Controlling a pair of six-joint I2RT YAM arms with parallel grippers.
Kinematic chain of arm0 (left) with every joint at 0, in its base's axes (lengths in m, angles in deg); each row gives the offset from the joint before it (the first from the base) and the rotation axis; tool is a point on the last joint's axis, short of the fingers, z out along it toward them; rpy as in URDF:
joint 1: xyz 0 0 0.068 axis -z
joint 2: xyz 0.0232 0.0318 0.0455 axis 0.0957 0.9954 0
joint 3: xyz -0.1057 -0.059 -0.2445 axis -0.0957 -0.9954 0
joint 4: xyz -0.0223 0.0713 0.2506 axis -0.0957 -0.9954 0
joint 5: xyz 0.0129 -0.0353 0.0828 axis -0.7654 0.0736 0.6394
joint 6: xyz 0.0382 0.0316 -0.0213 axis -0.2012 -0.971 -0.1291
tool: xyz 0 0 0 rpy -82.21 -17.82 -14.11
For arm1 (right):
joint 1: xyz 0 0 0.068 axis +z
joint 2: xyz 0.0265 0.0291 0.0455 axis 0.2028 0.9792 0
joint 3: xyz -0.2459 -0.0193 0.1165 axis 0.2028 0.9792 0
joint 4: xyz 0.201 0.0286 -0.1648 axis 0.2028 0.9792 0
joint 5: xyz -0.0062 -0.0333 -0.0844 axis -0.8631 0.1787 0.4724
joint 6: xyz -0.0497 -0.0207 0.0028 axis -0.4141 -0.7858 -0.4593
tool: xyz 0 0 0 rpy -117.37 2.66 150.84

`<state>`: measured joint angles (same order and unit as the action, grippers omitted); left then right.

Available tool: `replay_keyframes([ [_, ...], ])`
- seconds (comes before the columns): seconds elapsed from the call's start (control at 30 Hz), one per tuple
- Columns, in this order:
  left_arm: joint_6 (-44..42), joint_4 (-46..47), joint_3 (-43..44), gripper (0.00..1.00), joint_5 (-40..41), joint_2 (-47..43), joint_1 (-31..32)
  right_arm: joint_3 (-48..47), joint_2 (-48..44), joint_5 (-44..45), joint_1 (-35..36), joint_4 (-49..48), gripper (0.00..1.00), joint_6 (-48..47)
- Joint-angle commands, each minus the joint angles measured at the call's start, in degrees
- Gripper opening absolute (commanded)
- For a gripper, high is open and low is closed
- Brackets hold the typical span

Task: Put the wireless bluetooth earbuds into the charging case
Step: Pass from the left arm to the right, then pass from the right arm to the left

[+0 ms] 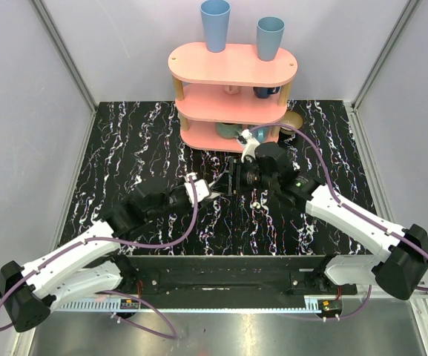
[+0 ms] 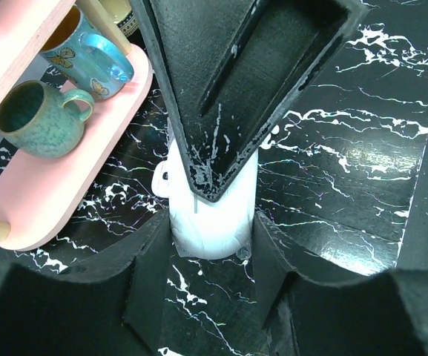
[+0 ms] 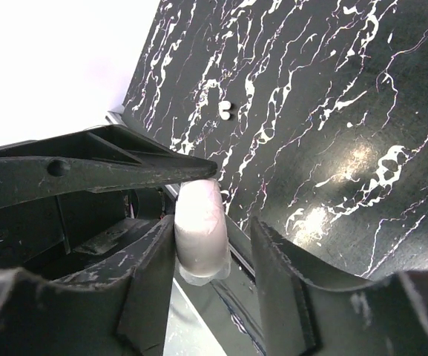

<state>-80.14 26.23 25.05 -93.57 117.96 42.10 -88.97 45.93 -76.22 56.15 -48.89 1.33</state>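
Observation:
The charging case (image 2: pixel 214 222), white and glossy, sits pinched between the two fingers of my left gripper (image 2: pixel 212 248), held above the black marbled table. My left gripper (image 1: pixel 206 194) and right gripper (image 1: pixel 232 178) meet at mid-table. My right gripper (image 3: pixel 214 245) straddles the same case (image 3: pixel 201 233), seen edge-on. Its left finger touches the case and a gap shows at the right finger. One black finger of my left gripper covers the case's far part. A small white piece that looks like an earbud (image 3: pixel 225 111) lies on the table beyond.
A pink three-tier shelf (image 1: pixel 232 65) stands at the back with two blue cups (image 1: pixel 215 26) on top. A green mug (image 2: pixel 39 119) and a butterfly mug (image 2: pixel 87 55) sit on its lower tier, close behind the grippers.

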Motion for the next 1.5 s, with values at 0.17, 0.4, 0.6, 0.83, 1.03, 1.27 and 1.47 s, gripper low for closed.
replay_keyframes([
  [0.17, 0.1, 5.1, 3.3, 0.01, 0.0, 0.6, 1.4, -1.8, 0.0, -1.9, -0.3, -2.0, 0.23, -0.7],
  [0.4, 2.5, 10.2, 1.2, 0.26, 2.1, -1.8, 1.4, -0.5, -2.0, -2.4, -0.3, -4.6, 0.01, -0.5],
  [0.6, 6.4, 18.0, -2.3, 0.61, 2.2, -4.8, 1.5, 1.2, -4.5, -0.8, -0.3, -8.3, 0.0, -0.2],
  [0.83, 11.4, 21.5, -2.9, 0.93, 1.9, -5.8, 1.4, 4.6, -9.2, 5.0, -0.3, -12.6, 0.0, -1.0],
  [1.03, 16.9, 23.3, -1.9, 0.99, 2.8, -6.9, 1.0, 7.4, -14.7, 10.1, -0.4, -14.2, 0.0, -4.7],
  [1.27, 27.5, 29.0, -3.1, 0.99, -0.7, -7.0, -4.4, 9.2, -21.1, 12.9, -0.4, -14.2, 0.0, -9.6],
  [1.47, 44.1, 38.0, -5.2, 0.99, -8.7, -4.4, -14.8, 9.4, -23.2, 14.0, -0.5, -13.7, 0.0, -11.9],
])
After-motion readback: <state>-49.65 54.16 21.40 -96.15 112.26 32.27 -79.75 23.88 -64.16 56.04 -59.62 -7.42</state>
